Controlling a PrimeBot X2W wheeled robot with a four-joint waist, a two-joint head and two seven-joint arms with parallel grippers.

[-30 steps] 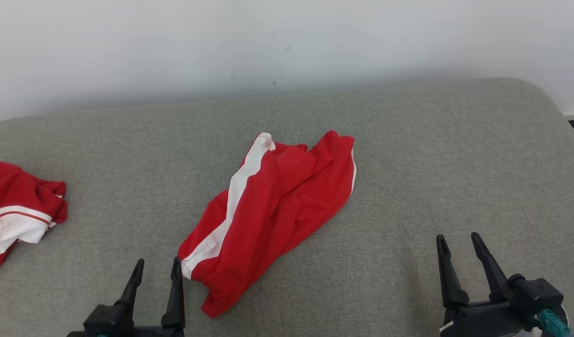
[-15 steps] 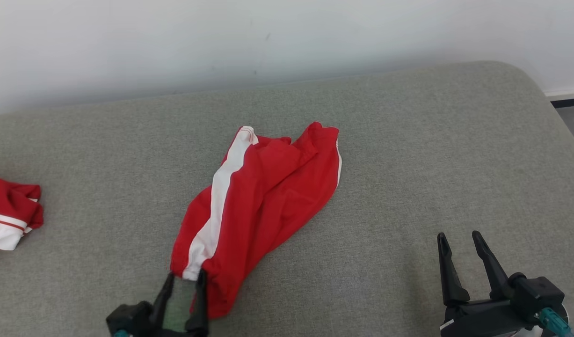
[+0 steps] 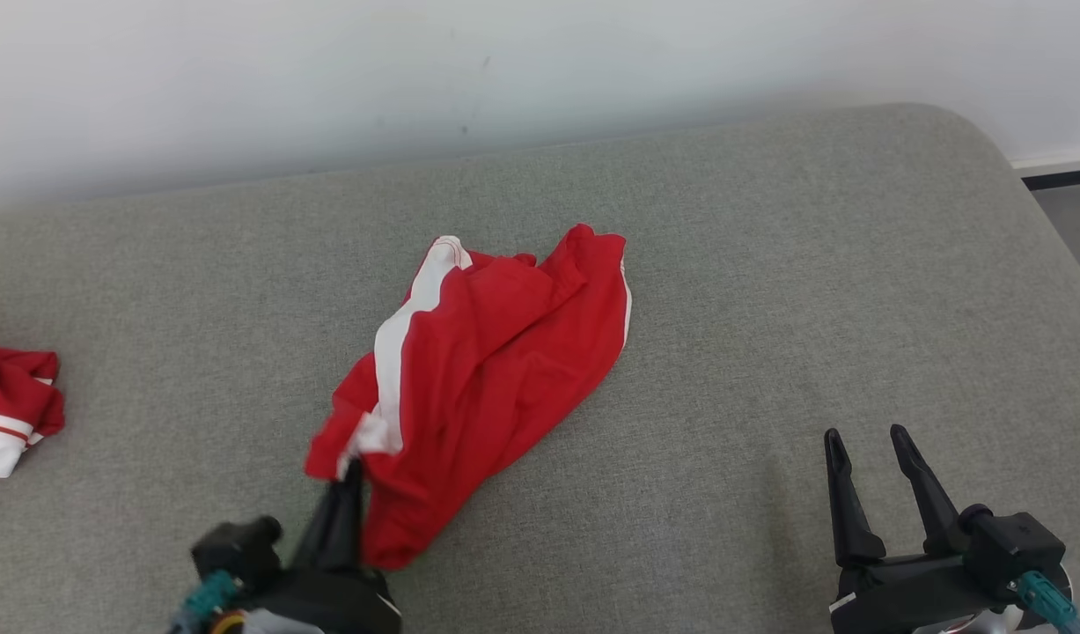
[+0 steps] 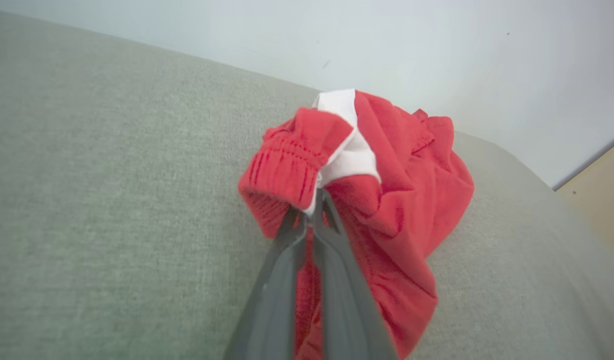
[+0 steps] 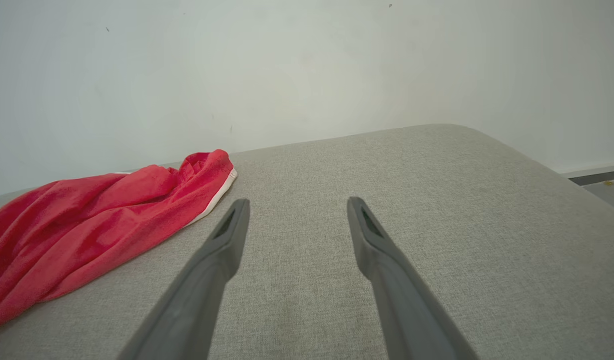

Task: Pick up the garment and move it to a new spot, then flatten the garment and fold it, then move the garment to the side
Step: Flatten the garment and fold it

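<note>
Once the corner is pinched, lift before you carry

Since the left claw (image 3: pixel 352 467) is clamped shut on the gathered, elasticated corner of the red garment (image 3: pixel 495 352), at about 7 o'clock in the head view, the step in hand looks like the pick-up that starts the move to a new spot. Most of the cloth lies crumpled on the grey upholstered surface (image 3: pixel 768 264), stretching from the pinched corner toward 1 o'clock, with its white stripe along the 11 o'clock side. The left wrist view shows only a thin pinch of cloth by the white trim between the fingertips, so the hold seems shallow. I would raise it straight up until the trailing end hangs free rather than drag it over the rough fabric, which could roll it tighter. The right claw (image 3: pixel 864 431) stands open and empty at 5 o'clock, well apart from the cloth, free to take the far end when flattening comes. A second red-and-white garment (image 3: pixel 11 405) lies at 9 o'clock; pick a spot away from it
</note>
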